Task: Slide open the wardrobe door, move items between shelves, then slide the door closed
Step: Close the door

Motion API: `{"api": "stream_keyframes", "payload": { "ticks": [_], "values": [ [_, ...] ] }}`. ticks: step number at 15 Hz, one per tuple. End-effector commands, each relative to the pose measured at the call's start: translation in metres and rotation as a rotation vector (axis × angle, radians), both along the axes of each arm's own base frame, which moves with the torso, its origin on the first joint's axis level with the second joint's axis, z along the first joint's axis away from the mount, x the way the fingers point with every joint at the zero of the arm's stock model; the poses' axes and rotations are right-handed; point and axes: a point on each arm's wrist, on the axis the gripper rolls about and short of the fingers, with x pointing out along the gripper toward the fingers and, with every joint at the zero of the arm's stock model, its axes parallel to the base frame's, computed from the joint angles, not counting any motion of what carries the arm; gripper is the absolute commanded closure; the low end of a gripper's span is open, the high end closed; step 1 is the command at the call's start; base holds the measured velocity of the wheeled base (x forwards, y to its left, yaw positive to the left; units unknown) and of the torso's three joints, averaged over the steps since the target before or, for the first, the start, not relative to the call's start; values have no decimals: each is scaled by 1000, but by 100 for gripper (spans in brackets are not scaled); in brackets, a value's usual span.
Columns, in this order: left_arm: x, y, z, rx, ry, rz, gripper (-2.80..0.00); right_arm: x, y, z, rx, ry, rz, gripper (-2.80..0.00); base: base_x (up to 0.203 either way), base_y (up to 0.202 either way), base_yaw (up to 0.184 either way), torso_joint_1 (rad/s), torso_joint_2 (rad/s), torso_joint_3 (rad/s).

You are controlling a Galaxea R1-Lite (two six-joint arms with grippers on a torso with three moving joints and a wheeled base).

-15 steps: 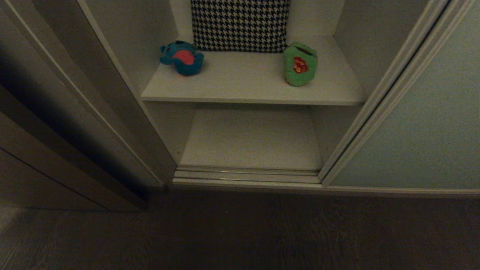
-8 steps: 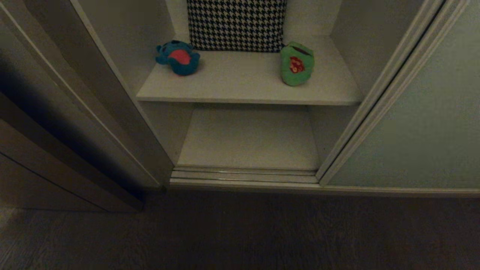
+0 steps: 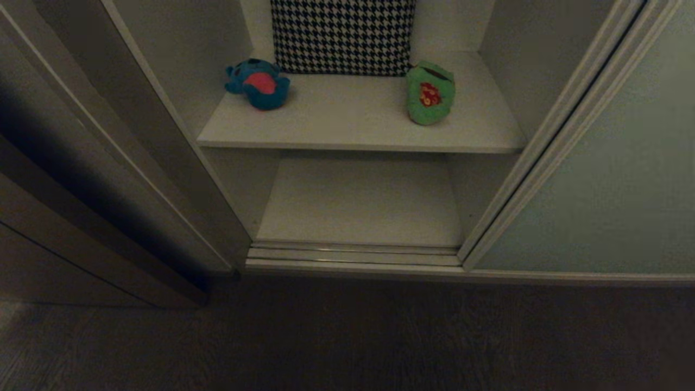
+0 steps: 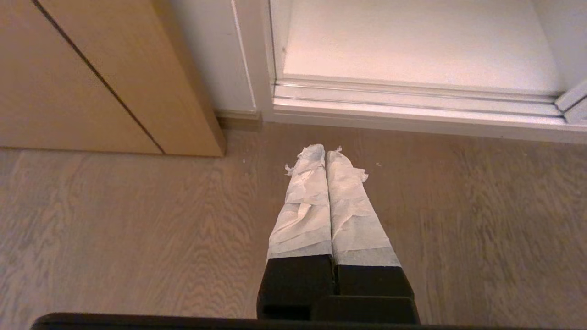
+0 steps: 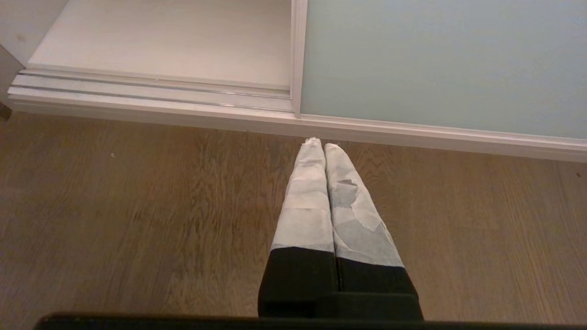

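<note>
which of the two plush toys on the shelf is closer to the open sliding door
The green frog, on the shelf's right near the sliding door; the teal-blue bear lies at the left end.

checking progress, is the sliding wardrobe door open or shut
Open: the sliding wardrobe door sits to the right, exposing the shelves and both toys.

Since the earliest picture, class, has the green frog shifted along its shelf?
No. The green frog keeps its spot beside the houndstooth cushion; only the camera shifted.

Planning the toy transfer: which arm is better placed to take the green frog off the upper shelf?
Probably the right. The green frog lies at the upper shelf's right end; the right end effector hangs shut near the sliding door's edge.
</note>
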Motion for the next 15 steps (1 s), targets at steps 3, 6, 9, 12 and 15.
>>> {"api": "stream_keyframes", "payload": {
  "ticks": [3, 6, 9, 12, 15],
  "values": [
    [0, 0, 0, -1, 1, 0, 0, 0, 0, 0, 0, 2, 0, 0, 0, 0, 0, 0, 0, 0],
    [0, 0, 0, -1, 1, 0, 0, 0, 0, 0, 0, 2, 0, 0, 0, 0, 0, 0, 0, 0],
    [0, 0, 0, -1, 1, 0, 0, 0, 0, 0, 0, 2, 0, 0, 0, 0, 0, 0, 0, 0],
    [0, 0, 0, -1, 1, 0, 0, 0, 0, 0, 0, 2, 1, 0, 0, 0, 0, 0, 0, 0],
    [0, 0, 0, -1, 1, 0, 0, 0, 0, -1, 0, 0, 0, 0, 0, 0, 0, 0, 0, 0]
  ]
}}
